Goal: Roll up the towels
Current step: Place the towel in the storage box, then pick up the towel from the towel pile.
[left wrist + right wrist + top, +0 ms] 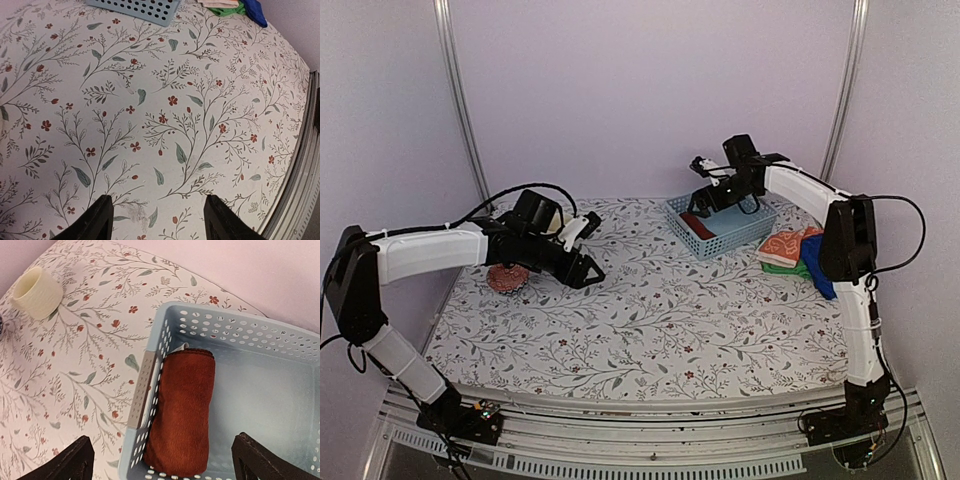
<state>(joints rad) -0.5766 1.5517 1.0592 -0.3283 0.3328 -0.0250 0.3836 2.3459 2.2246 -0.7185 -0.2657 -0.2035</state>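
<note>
Top external view: the white table cover printed with red flowers and grey-green sprigs (640, 320) is the largest thing before me, and the pale blue plastic lattice basket (720, 228) stands at its far side. Just to the right of the basket lies a loose heap of three cloths: the orange white-patterned towel (786, 245) on top, the green towel (798, 268) under it, and the royal-blue towel (817, 268) on the side away from the basket.

Inside the basket, against its left wall, lies the dark rust-brown terry towel (182, 410), already a snug roll. My right pincer (162, 460) hangs above the basket over that roll. Its fingers are spread wider than the roll and hold nothing.

My left pincer (157, 220) hovers well to the left of the basket over bare cover, fingers parted with nothing between them. Further left of the basket I see a small cream ring (36, 292) and a round reddish thing (507, 278) that I cannot identify.

I judge these cloths light, limp and unbreakable, with a pile that grips my pads rather than slipping. They carry no shape of their own, so a pinch mid-cloth would only bunch them. I would take the orange one by a free corner or short hem and lift it clear, since its neighbours in the heap may drag along. The finished roll is best clasped across its middle, or it may unwind.
</note>
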